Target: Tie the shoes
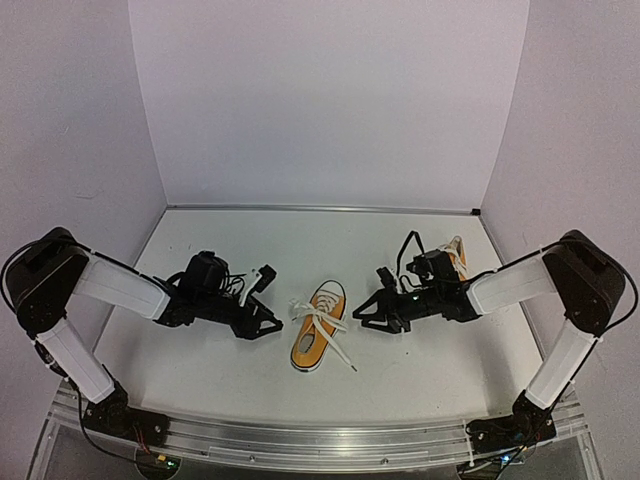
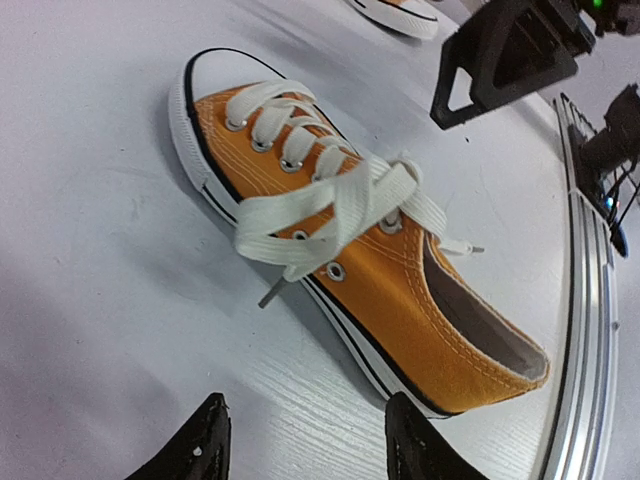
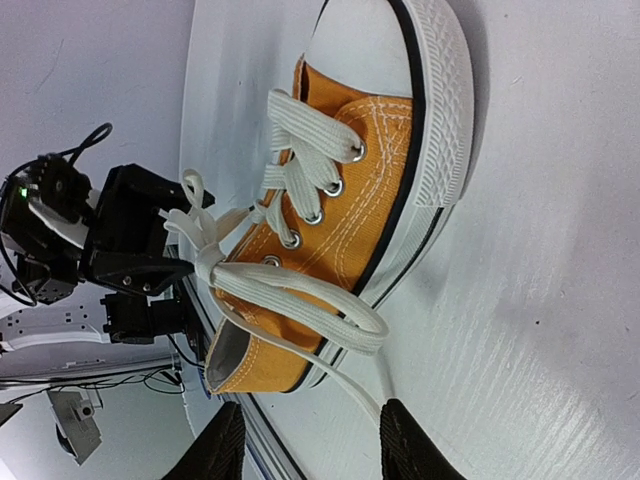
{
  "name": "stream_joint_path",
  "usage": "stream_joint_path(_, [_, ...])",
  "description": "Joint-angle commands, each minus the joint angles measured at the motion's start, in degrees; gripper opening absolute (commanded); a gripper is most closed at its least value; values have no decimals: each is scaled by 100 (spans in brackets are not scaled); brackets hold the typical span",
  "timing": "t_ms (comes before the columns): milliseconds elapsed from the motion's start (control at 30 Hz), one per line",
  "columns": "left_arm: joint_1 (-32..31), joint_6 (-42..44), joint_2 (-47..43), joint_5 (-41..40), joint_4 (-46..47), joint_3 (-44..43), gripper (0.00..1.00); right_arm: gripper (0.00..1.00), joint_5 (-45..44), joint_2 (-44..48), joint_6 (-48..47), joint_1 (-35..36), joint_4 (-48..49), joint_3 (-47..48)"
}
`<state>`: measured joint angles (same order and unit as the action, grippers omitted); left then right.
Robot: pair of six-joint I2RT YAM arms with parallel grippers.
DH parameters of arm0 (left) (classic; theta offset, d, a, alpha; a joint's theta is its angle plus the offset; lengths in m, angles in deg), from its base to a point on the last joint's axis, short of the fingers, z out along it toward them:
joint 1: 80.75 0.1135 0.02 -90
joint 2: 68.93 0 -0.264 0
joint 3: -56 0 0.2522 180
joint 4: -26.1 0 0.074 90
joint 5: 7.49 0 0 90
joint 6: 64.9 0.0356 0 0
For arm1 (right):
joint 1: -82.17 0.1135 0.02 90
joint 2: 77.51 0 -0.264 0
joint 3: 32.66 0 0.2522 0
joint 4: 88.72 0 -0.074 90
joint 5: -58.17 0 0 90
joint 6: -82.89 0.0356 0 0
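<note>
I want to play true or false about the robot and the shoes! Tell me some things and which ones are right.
1. The middle shoe is orange with white laces. True.
2. The left gripper is pinching a lace. False: it is open and holds nothing.
3. A second shoe sits by the right arm. True.
4. The middle shoe lies upside down. False: it stands on its sole on the table.
5. The right gripper is open and empty. True.
</note>
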<state>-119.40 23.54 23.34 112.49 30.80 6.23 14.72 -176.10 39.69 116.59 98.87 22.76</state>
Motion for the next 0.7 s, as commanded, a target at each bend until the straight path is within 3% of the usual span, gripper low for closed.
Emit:
stream_joint_path(0, [-97, 1371, 109, -115, -275, -312, 50, 42, -298, 236, -114, -11, -21, -171])
stream_joint_path(433, [-514, 1789, 1016, -525, 228, -1025, 46, 41, -941, 79, -3, 243, 116, -291])
stream_joint_path(667, [-551, 1742, 1087, -843, 337, -1061, 28, 41, -1221, -357, 73, 557, 204, -23])
